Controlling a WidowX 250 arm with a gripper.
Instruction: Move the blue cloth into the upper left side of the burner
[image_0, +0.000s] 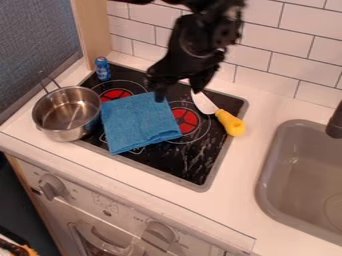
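Observation:
The black gripper (178, 93) hangs over the back part of the stove, its two fingers spread apart with nothing seen between them. Its left fingertip overlaps the upper right corner of the blue cloth (137, 121); whether they touch I cannot tell. The cloth lies flat and folded across the left and middle of the black burner surface (194, 165). It partly covers the red upper left burner (115, 94) and reaches the edge of the red right-hand burner (186, 121).
A steel pot (67, 113) stands at the stove's left edge, beside the cloth. Behind it is a small blue can (103, 69). A knife with a yellow handle (230, 123) lies over the stove's right edge. Further right is a grey sink (266, 175) with a dark faucet (335, 123).

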